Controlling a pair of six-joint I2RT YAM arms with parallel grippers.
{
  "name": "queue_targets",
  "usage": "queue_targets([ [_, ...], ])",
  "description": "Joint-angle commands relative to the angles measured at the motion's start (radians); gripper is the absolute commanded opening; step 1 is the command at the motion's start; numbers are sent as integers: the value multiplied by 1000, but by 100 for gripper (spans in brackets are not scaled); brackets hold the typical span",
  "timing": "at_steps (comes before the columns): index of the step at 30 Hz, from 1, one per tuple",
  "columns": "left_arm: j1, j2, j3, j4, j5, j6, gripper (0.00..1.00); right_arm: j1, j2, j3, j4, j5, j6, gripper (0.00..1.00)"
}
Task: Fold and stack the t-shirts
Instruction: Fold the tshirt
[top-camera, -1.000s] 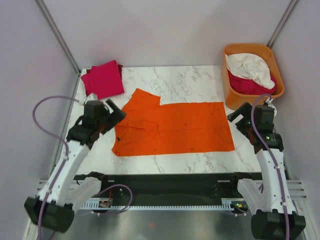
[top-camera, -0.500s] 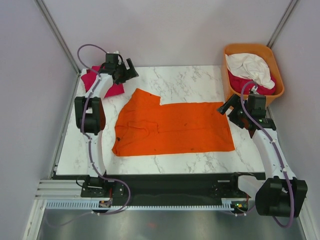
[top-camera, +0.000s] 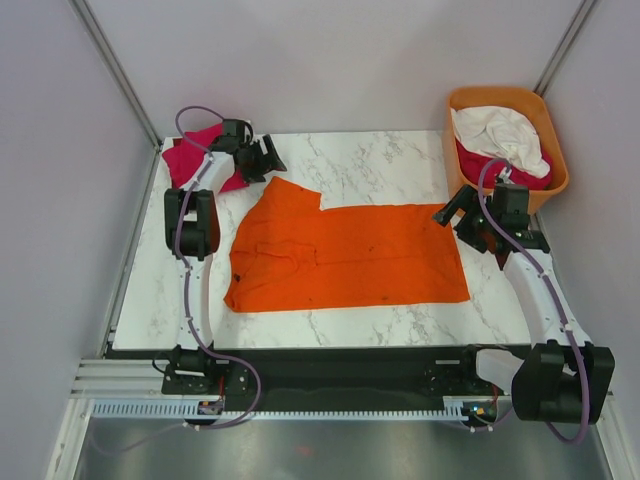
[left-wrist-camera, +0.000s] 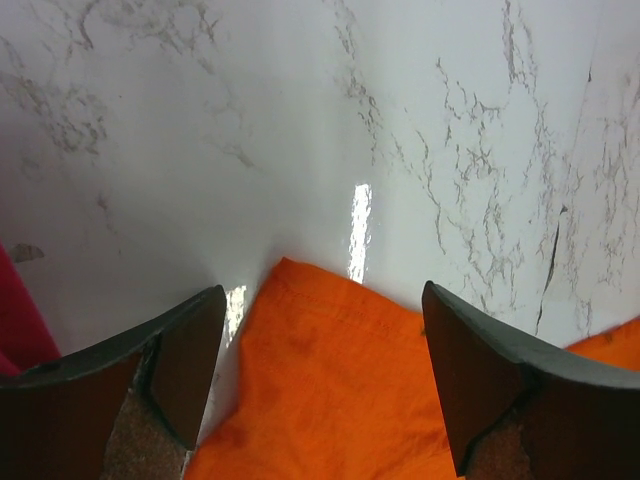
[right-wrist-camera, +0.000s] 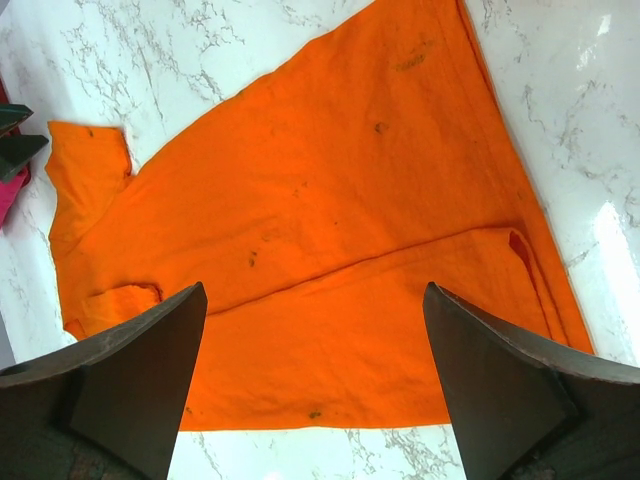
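Note:
A bright orange t-shirt (top-camera: 345, 255) lies partly folded in the middle of the marble table (top-camera: 380, 155). A folded magenta-pink t-shirt (top-camera: 190, 157) lies at the far left corner. My left gripper (top-camera: 264, 158) is open and empty, reaching far out over the orange shirt's far left sleeve corner (left-wrist-camera: 330, 370), which lies between its fingers (left-wrist-camera: 180, 350). My right gripper (top-camera: 458, 215) is open and empty, above the shirt's right edge (right-wrist-camera: 320, 230). White (top-camera: 500, 135) and crimson (top-camera: 495, 172) shirts lie in the tub.
A rigid orange plastic tub (top-camera: 455, 150) stands at the far right corner, just behind my right gripper. The magenta shirt shows at the left edge of the left wrist view (left-wrist-camera: 15, 320). Grey walls close in the table on three sides.
My left arm swung from the near left up to the far left corner, then shifted right onto the orange sleeve corner. My right gripper moved slightly farther and left.

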Motion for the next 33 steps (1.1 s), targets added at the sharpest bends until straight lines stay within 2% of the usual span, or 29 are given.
queue_targets([
  [1, -9, 21, 7, -33, 61, 13, 86, 4, 20, 46, 40, -8, -9, 98],
  [6, -17, 9, -39, -41, 49, -17, 82, 4, 34, 49, 41, -3, -9, 98],
  [9, -20, 23, -30, -41, 61, -32, 74, 4, 37, 48, 43, -3, -11, 98],
  [10, -22, 27, -26, -40, 71, -33, 66, 4, 37, 46, 44, -2, -9, 98],
  [14, -28, 35, -27, -43, 60, -38, 56, 5, 37, 36, 56, 9, -17, 98],
  [16, -34, 38, -26, -43, 46, -41, 44, 29, 55, 29, 73, 17, -26, 98],
  [17, -34, 38, -23, -43, 43, -44, 28, 40, 70, 35, 76, 29, -31, 98],
  [19, -32, 38, -21, -43, 35, -52, 2, 72, 132, 49, 76, 76, -57, 98],
  [22, -34, 15, -18, -44, 28, -44, 2, 172, 254, 101, 58, 220, -89, 97],
  [25, -34, -23, -18, -53, 23, -30, 2, 217, 389, 175, 47, 343, -103, 95],
  [29, -32, -91, -47, -64, 14, -21, 2, 221, 532, 314, 37, 483, -117, 90],
  [30, -34, -124, -59, -64, 9, -23, 2, 220, 578, 337, 30, 507, -120, 85],
  [33, -36, -170, -105, -64, -8, -21, 2, 220, 659, 414, 29, 538, -120, 79],
])
